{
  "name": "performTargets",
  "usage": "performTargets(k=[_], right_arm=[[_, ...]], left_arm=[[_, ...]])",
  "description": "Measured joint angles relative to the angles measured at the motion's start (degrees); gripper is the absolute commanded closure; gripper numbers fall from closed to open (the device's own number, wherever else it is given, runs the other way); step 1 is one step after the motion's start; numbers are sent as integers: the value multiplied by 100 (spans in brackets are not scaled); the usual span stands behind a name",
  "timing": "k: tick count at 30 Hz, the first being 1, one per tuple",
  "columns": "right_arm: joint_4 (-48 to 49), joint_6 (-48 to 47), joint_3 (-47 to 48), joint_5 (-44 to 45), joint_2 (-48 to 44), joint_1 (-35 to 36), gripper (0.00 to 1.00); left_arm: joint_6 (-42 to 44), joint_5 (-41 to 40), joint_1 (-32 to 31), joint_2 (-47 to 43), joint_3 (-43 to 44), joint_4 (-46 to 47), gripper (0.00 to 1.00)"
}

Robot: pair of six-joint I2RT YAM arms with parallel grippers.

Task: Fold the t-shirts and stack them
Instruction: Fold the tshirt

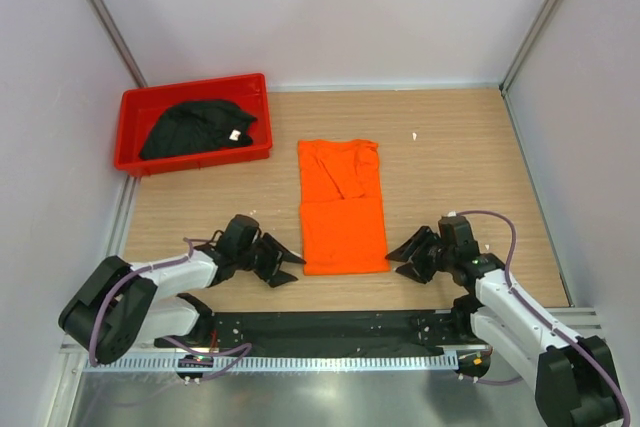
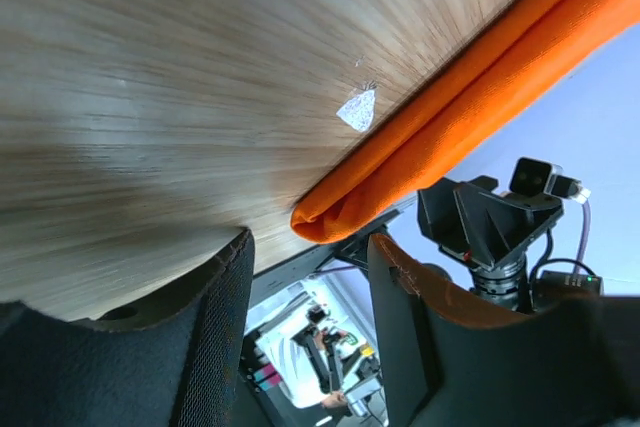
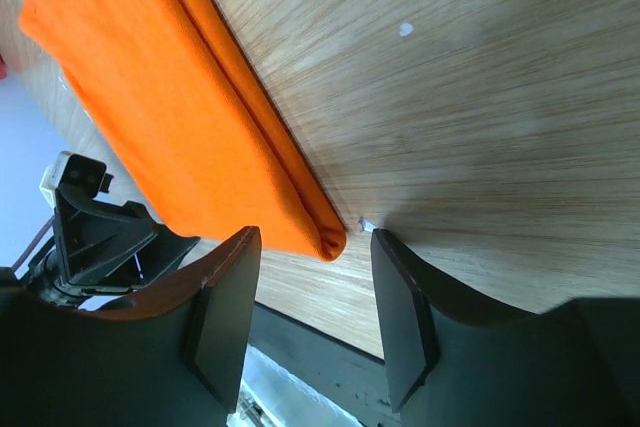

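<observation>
Orange t-shirt (image 1: 342,209), folded into a long narrow rectangle, lies flat in the middle of a wooden table (image 1: 450,147), its short near edge towards the two arm bases. A crease crosses it about halfway along, and the far half shows the neckline and wrinkles.

A black t-shirt (image 1: 195,129) sits crumpled in a red plastic bin (image 1: 200,161) at the far left corner of the table, with a small white tag (image 1: 235,134) showing on top.

The left gripper (image 1: 288,265) is low over the table just beside the orange t-shirt's near left corner. Its jaws stand apart and hold nothing. In the left wrist view the folded corner lies just ahead of the gap between the two dark fingers (image 2: 215,347), not touching them.

The right gripper (image 1: 398,259) mirrors it at the near right corner, jaws likewise parted and empty. From the right wrist view the rounded fold of the corner sits just ahead of its fingers (image 3: 400,317).
</observation>
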Motion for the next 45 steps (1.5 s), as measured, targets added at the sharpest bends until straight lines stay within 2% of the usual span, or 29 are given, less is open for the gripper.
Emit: performTargets(k=[10, 20, 27, 31, 38, 45], right_arm=[[-208, 74, -9, -90, -31, 96, 50], [-136, 107, -92, -240, -13, 144, 53], [282, 339, -232, -308, 90, 188, 54], [514, 407, -240, -363, 282, 216, 54], [614, 448, -262, -363, 323, 243, 55], [625, 474, -264, -339, 326, 247, 56]], left_arm=[[-688, -46, -205, 122, -151, 391, 53], [-876, -170, -247, 212, -166, 533, 59], [-977, -293, -262, 278, -175, 660, 61], [-999, -317, -275, 306, -175, 710, 60], [-1027, -299, -291, 308, -149, 710, 52], [-981, -212, -321, 476, 33, 538, 52]])
